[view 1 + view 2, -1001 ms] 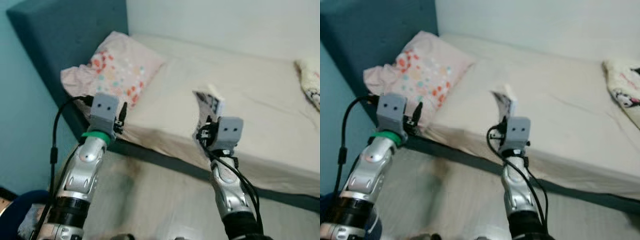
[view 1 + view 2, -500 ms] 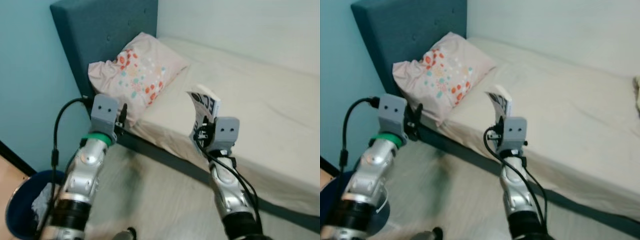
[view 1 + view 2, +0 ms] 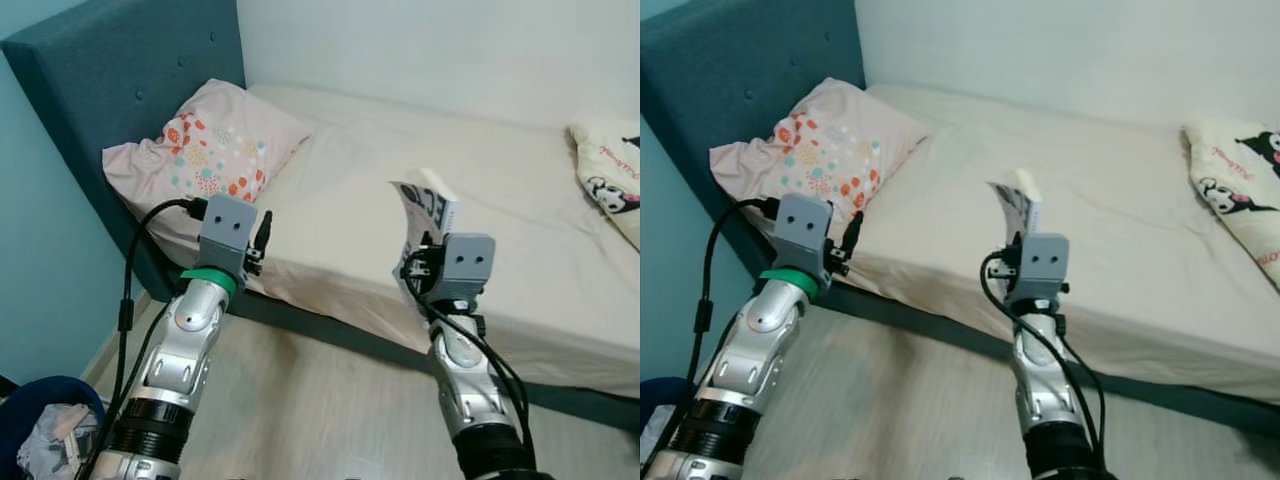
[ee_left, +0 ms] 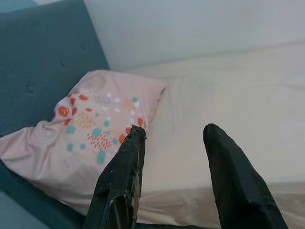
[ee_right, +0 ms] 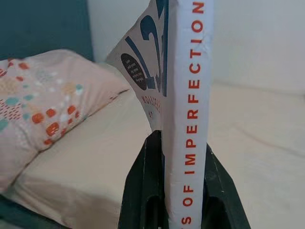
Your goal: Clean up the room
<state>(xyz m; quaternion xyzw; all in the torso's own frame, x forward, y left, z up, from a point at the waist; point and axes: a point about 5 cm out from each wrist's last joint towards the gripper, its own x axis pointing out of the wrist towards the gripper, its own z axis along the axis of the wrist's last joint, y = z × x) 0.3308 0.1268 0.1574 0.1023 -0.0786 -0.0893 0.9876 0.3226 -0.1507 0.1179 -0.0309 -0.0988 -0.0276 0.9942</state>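
Note:
My right gripper (image 3: pixel 425 245) is shut on a white paperback book (image 3: pixel 427 214) with blue and orange lettering, held upright over the near edge of the bed (image 3: pixel 520 200). In the right wrist view the book's spine (image 5: pixel 187 109) stands between the two black fingers (image 5: pixel 138 191). My left gripper (image 4: pixel 172 138) is open and holds nothing, raised in front of the pink dotted pillow (image 3: pixel 205 150) at the bed's head end.
A teal headboard (image 3: pixel 110 80) rises at the left against a light blue wall. A second pillow with a cartoon print (image 3: pixel 610 180) lies at the far right of the bed. A dark blue bin (image 3: pixel 45 430) with crumpled waste stands on the wooden floor at lower left.
The camera has swung back to the right, so the headboard and pillow sit further left and the cartoon pillow is in view again. The book stays in my right gripper.

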